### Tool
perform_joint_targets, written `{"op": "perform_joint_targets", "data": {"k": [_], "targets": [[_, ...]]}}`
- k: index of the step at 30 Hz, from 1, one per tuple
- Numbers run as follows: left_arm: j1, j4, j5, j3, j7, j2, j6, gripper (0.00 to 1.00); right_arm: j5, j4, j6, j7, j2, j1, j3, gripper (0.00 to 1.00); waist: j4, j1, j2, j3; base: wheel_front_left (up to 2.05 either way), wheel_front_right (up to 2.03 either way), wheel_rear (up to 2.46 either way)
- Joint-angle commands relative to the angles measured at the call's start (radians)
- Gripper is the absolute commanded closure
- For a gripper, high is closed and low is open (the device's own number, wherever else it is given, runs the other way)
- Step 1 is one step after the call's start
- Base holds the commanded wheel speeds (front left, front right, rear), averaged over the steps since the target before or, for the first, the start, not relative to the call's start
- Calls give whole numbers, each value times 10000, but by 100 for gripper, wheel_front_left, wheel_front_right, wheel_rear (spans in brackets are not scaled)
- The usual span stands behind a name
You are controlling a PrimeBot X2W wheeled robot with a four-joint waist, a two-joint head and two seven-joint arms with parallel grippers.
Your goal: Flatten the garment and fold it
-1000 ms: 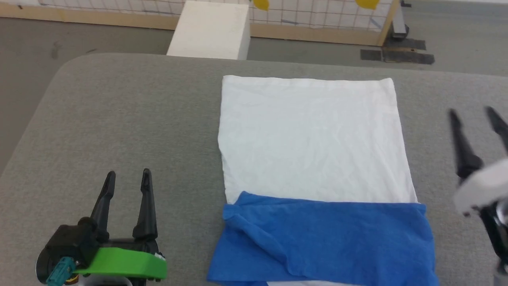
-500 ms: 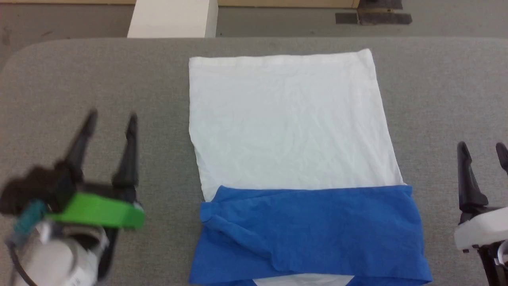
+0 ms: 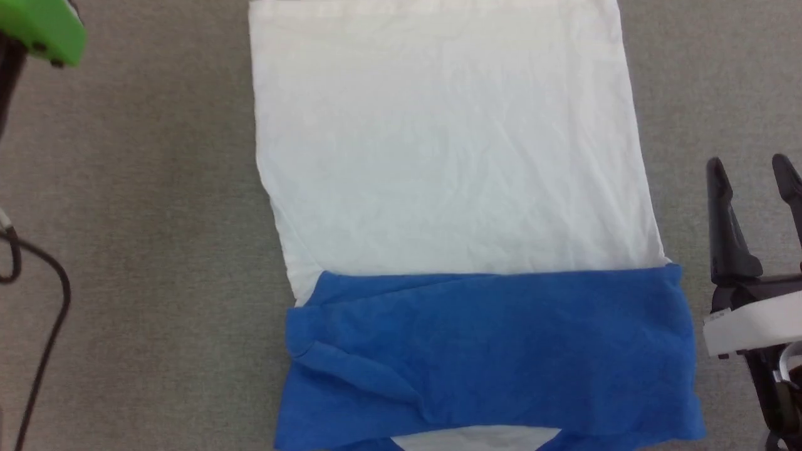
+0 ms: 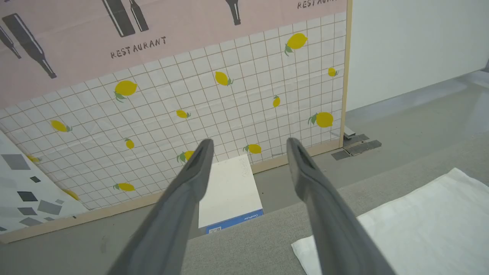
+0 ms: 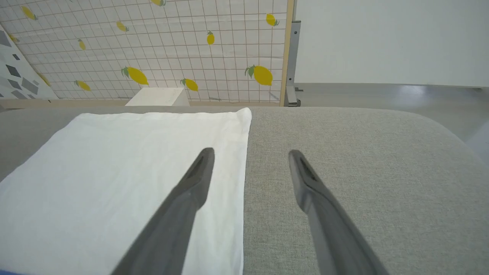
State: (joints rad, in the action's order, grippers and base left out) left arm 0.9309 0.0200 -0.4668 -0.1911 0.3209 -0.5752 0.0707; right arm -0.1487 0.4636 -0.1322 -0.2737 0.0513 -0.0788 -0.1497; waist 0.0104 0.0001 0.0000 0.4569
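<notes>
Head view first: the shirt (image 3: 445, 156) lies flat on the grey table (image 3: 144, 188). Its white body runs away from me, and the blue sleeves are folded across the near end in a wide band. A sliver of white peeks out below the blue at the bottom edge. My right claw (image 3: 752, 178) sits off the shirt's right side, beside the blue band, its fingers pointing up the picture with a clear gap between them. Top left there's the green bracket (image 3: 37, 31) of my left arm, and a black cable (image 3: 47, 326) loops down the left edge.

Left wrist view: my left claw (image 4: 248, 147) is spread wide with nothing between the fingers. It points over the table's far edge at a white box (image 4: 229, 187) and the lemon-print wall (image 4: 229, 103). One white shirt corner shows at lower right.

Right wrist view: fingers spread, nothing held. One finger shows over the shirt's white edge, the other over bare table.
</notes>
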Motion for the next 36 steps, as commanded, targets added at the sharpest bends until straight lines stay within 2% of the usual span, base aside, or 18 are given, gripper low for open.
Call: {"op": "perform_joint_targets", "data": {"k": [1,10,16,24,25,26,27,33,36], "targets": [[427,-362,-13,-135,212,-46,100,0,-74,66,15,37,-10,-211,81,0,-471,-1,0,1177,0,0,0],[1494,-2234,-221,-771,1349,-394,413,0,-336,-186,15,190,-10,-526,373,0,-1160,-1,0,2205,0,0,0],[1544,-2638,-548,-911,1713,-624,492,0,-467,-332,15,286,-10,-597,327,0,-1494,-1,0,2662,0,0,0],[1183,-2953,-1076,-1075,3072,-845,454,0,-562,-449,15,350,-10,-662,227,0,-1735,-1,0,3009,0,0,0],[1070,-2989,-1104,-1165,3368,-923,456,48,-565,-458,15,353,-10,-674,219,0,-1751,-1,0,3033,0,0,0],[964,-3000,-1182,-1227,3603,-973,464,84,-567,-465,15,356,-10,-685,214,0,-1765,-1,0,3049,0,0,0],[839,-2989,-1357,-1231,3806,-988,472,100,-569,-469,15,358,-10,-698,201,0,-1772,-1,0,3068,0,0,0],[456,-2665,-1732,-1063,3548,-854,443,100,-567,-295,15,163,-10,-1002,105,0,-1632,-1,0,2899,0,0,0],[345,-2536,-1663,-1122,3182,-766,453,100,-162,163,15,-260,39,-1656,17,0,-1497,-1,0,2655,0,0,0]]}}
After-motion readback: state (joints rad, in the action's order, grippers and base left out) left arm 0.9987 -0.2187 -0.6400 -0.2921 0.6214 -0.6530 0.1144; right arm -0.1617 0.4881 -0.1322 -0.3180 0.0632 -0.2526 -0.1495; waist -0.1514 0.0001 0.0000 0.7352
